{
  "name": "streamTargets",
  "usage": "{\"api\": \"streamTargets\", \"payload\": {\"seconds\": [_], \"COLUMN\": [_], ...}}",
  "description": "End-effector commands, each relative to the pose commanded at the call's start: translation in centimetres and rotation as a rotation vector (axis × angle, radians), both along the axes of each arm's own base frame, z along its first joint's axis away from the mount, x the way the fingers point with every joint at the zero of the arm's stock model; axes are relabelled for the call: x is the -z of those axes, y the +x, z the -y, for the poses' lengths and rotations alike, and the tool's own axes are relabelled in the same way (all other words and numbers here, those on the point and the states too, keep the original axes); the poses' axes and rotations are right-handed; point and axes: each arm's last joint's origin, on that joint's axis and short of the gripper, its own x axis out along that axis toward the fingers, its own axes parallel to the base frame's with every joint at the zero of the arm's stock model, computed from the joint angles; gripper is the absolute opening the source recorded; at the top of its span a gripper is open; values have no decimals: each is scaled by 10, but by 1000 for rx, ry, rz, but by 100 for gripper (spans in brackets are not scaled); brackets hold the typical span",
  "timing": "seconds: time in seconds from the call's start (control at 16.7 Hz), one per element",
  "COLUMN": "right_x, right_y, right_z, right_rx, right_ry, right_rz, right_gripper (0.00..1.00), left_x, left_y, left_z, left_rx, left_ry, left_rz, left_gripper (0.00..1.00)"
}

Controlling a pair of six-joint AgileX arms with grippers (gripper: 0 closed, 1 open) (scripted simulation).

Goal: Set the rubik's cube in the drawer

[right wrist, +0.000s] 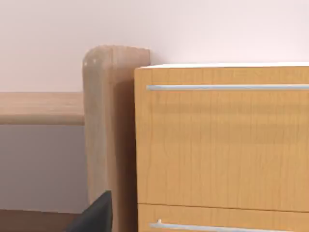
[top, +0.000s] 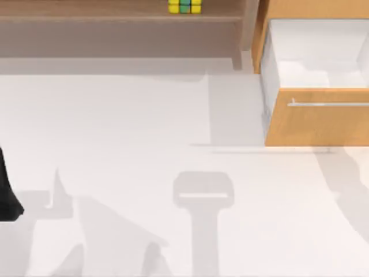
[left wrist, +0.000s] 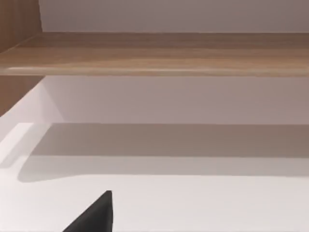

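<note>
At the top centre of the top view, the rubik's cube (top: pixel 185 6) sits on the long brown shelf (top: pixel 115 17). Upper right, the drawer (top: pixel 316 118) stands pulled open, white inside. Left arm (top: pixel 8 190) is parked at the left edge; whether either gripper's fingers are open, I cannot tell.

A black, matte piece of the left arm (top: pixel 7 193) shows at the top view's left edge: a tall dark shape that widens toward a rounded lower corner, without markings, cables or screws that can be made out. In the left wrist view one black finger (left wrist: pixel 95 215) rises as a flat wedge with a straight vertical edge and a sloping edge. In the right wrist view a dark grey-black finger (right wrist: pixel 95 215) has the same wedge shape, its sloped face a little lighter.
</note>
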Motion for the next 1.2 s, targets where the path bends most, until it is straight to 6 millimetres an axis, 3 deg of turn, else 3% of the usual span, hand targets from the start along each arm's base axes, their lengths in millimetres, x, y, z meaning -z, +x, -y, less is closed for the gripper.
{"api": "streamTargets", "payload": {"seconds": [0.18,0.3,0.48,0.66,0.9,1.02,1.2], "right_x": [-8,5,49,106,161,174,176], "right_y": [61,101,149,179,196,199,199], "right_z": [-56,-100,-166,-216,-253,-260,-261], "right_rx": [0,11,44,88,144,160,162], "right_ry": [9,9,-1,-20,-32,-35,-35], "right_rz": [-29,-62,-121,-179,-225,-235,-237], "right_gripper": [100,100,100,100,100,100,100], "left_x": [0,0,0,0,0,0,0], "left_y": [0,0,0,0,0,0,0], "left_z": [0,0,0,0,0,0,0], "left_rx": [0,0,0,0,0,0,0], "left_ry": [0,0,0,0,0,0,0], "left_rz": [0,0,0,0,0,0,0], "left_gripper": [100,100,100,100,100,100,100]}}
